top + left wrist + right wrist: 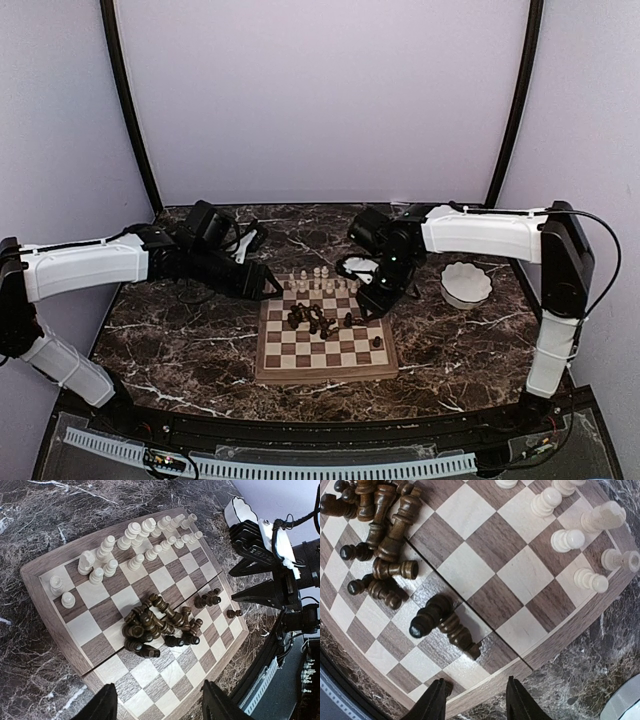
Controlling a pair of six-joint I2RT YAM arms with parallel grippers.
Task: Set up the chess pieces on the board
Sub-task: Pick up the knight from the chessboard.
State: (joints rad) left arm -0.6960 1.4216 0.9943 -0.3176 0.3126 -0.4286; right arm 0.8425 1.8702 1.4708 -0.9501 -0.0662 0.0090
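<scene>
The board (325, 335) lies in the middle of the dark marble desk (180, 350), with a white scalloped bowl (466, 284) off its right side. Pale cream pieces (135, 545) stand in two rows along the board's far edge. Most of the dark brown pieces (155, 625) lie tumbled in a heap near the board's centre, many of them on their sides.

The right hand (475, 685) hangs over the board's right edge with its fingers (435, 700) spread apart and nothing between them. In the right wrist view, two dark pieces (440, 620) sit close together just ahead of the fingertips. They are on squares beside the board's centre seam, apart from the heap and free of the hand. One more dark piece (377, 342) stands alone nearer the board's near right corner.

The left hand (157, 690) hovers above the far left part of the board, also part open and empty. The dark heap lies just beyond its fingers (107, 702), and the cream rows are close by.
</scene>
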